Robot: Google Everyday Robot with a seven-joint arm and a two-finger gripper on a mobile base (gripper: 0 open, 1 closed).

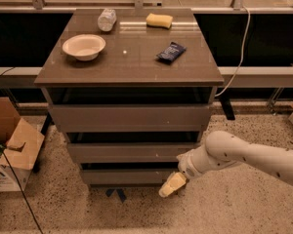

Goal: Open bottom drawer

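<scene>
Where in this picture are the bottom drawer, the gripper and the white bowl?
bottom drawer (122, 176), camera view, middle of its flat front.
gripper (171, 185), camera view, its pale tip, low by the drawer's right end.
white bowl (84, 46), camera view, its hollow middle.

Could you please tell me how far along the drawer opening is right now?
Done: the gripper is down at the right end of the bottom drawer. In hand: getting a hold there; contact is unclear. Left: the whole pull, since that drawer looks shut, tucked beneath the middle drawer.
</scene>
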